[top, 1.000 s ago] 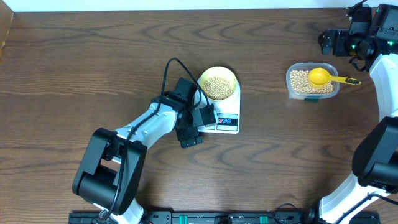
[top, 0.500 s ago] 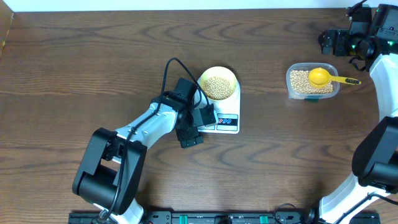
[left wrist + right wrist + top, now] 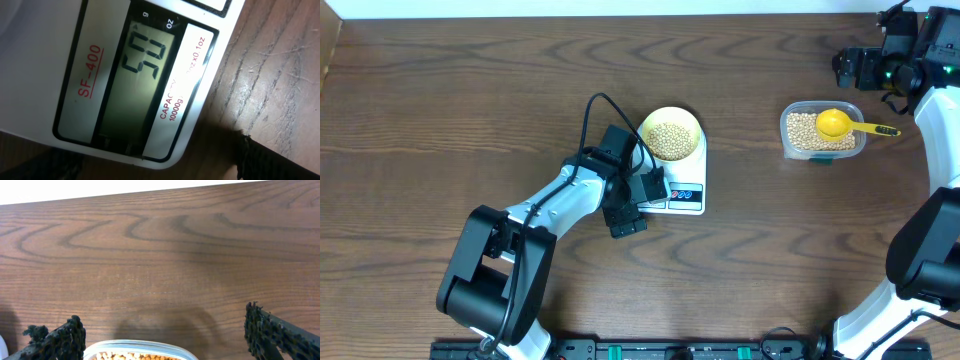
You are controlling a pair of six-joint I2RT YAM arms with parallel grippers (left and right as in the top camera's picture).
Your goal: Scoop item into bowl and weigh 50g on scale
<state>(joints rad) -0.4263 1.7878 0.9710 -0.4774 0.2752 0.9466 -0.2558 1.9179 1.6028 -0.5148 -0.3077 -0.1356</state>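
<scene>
Lab: robot arms (image 3: 560,200) at wooden table (image 3: 420,110)

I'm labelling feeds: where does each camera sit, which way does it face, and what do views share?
Overhead: fixed above the table, looking straight down; shows left arm, right arm, the bowl of beans on the scale, the tub with its scoop.
Left wrist: low at the scale's front, facing its display; one dark fingertip at bottom right.
Right wrist: by the tub, facing the table's far edge; both fingers in the lower corners.
Shared: overhead and left wrist both show the scale; overhead and right wrist, the tub.
</scene>
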